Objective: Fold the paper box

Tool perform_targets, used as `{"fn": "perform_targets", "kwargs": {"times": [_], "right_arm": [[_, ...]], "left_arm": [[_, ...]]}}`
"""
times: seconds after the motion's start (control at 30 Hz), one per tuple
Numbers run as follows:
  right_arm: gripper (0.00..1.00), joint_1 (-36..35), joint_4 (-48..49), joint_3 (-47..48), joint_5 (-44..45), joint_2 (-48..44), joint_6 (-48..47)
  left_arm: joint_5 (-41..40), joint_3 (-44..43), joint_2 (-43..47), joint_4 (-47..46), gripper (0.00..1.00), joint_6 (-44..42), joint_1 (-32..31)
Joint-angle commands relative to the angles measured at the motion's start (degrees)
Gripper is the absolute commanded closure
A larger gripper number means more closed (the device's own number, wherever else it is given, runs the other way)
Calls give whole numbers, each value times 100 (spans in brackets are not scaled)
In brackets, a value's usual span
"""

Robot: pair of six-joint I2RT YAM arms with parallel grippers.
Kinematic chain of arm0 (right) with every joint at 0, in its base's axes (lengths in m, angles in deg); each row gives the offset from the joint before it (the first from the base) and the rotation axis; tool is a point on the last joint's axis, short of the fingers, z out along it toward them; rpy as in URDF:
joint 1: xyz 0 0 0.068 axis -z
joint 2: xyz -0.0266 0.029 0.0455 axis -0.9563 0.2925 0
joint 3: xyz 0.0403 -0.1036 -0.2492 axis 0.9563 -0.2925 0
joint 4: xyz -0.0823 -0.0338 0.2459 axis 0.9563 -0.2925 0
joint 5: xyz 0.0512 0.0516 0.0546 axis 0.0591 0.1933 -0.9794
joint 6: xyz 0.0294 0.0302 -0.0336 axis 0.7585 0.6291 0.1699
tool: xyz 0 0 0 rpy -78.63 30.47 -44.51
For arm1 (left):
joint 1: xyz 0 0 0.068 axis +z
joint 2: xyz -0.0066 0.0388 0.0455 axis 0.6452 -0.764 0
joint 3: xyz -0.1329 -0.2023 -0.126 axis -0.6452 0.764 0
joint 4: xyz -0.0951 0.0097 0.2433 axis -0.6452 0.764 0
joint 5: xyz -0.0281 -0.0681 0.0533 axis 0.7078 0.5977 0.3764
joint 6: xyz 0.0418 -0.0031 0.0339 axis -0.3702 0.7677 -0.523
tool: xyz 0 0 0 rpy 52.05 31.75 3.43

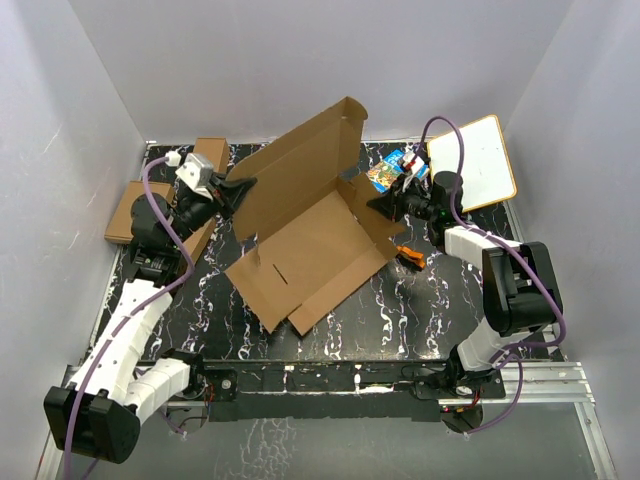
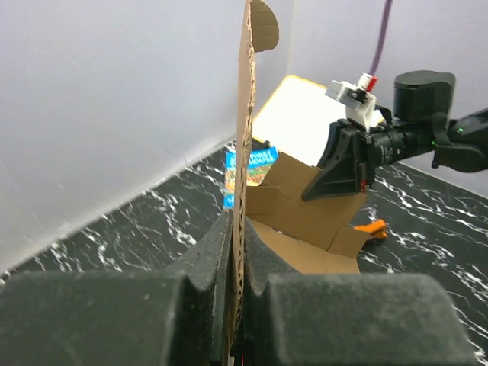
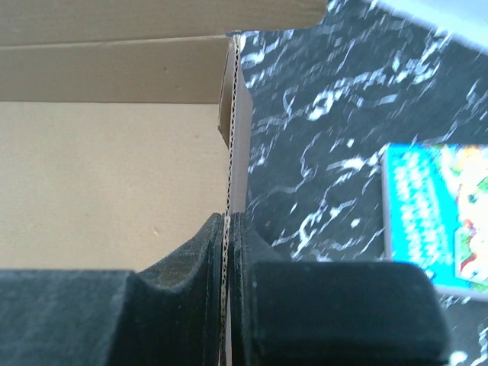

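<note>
- The paper box (image 1: 310, 235) lies centre frame in the top view, on the table (image 1: 420, 310). Its base panel is flat, the big lid panel (image 1: 300, 165) is raised and leans toward the upper left, and a short side wall (image 3: 241, 152) stands at the right.
- My left tool (image 2: 238, 226) is clamped shut on the lid panel's edge. In the left wrist view the corrugated edge rises straight up from between the pads.
- My right tool (image 3: 228, 221) is pinched shut on the side wall's top edge, with the box interior at frame left in the right wrist view.
- Handling, my judgement: light single-wall corrugated board. It is stiff across a panel and hinges willingly only along the scored creases.
- It will likely dent or kink if bent off a score or squeezed hard at a corner.
- The matte paper face should not slip in foam pads, but a shallow pinch on so thin an edge could twist out under sideways pull.
- Best hold, I reckon: mid-length on a panel edge with the pads well onto the face, so the whole flap turns about its crease.
- The sheet is light enough to skate on the glossy table, so one tool should anchor while the other folds.
- The blue book (image 1: 385, 175) and an orange object (image 1: 410, 258) sit near my right tool, so I should mind them.
</note>
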Motion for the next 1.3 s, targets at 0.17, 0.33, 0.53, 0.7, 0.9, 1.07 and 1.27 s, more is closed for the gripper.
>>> {"fn": "perform_targets", "kwargs": {"times": [0.17, 0.33, 0.53, 0.7, 0.9, 1.07, 1.27], "right_arm": [[89, -75, 3901, -666, -109, 493, 1054], [87, -97, 3993, -851, -318, 615, 937], [85, -94, 2624, -723, -430, 425, 20], [82, -85, 1346, -447, -384, 162, -863], [72, -63, -273, 280, -266, 138, -1572], [63, -26, -1363, 1029, -146, 242, -1770], [58, -22, -2328, 1696, 176, 457, -1956]], "left_arm": [[598, -162, 9, -875, 100, -771, 54], [661, 360, 225, -1024, 100, -881, 50], [755, 610, 258, -1033, 100, -1118, 51], [788, 606, 198, -1166, 100, -1116, 52], [887, 440, 149, -1155, 100, -1127, 50], [1002, 289, 120, -1109, 100, -1102, 56], [1112, 190, 89, -1184, 100, -965, 50]]}}
